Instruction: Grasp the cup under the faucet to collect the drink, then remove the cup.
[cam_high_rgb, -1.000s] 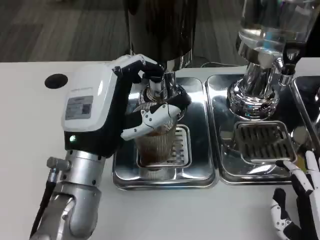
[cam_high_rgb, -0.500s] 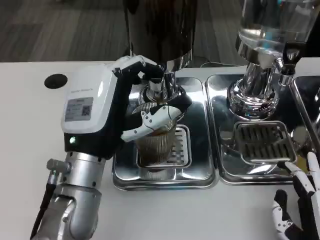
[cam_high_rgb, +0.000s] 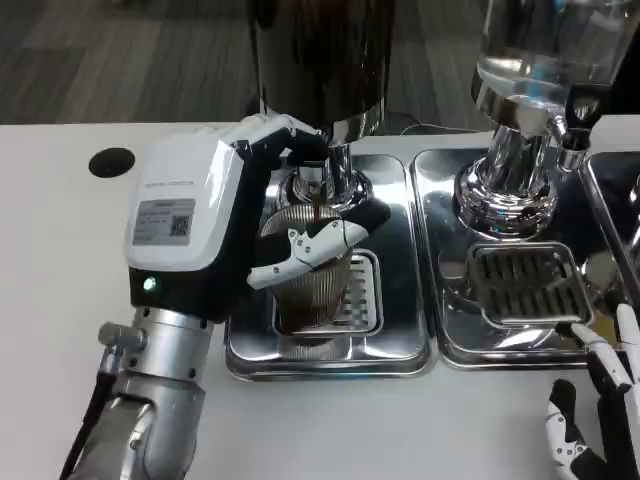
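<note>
Left hand's fingers on the dark dispenser's faucet lever; the ribbed clear cup (cam_high_rgb: 312, 275) stands upright on the grate of the left steel drip tray (cam_high_rgb: 400, 345), directly below the faucet (cam_high_rgb: 315, 180) of the dark dispenser (cam_high_rgb: 320, 55); thin brown stream runs from faucet into cup. Right hand (cam_high_rgb: 592, 420) at the near right edge of the white surface (cam_high_rgb: 60, 260), fingers apart, holding nothing, just near of the right drip tray (cam_high_rgb: 440, 250), which carries a clear-tank dispenser (cam_high_rgb: 535, 70). Black round mark (cam_high_rgb: 111, 161) on surface at far left.
</note>
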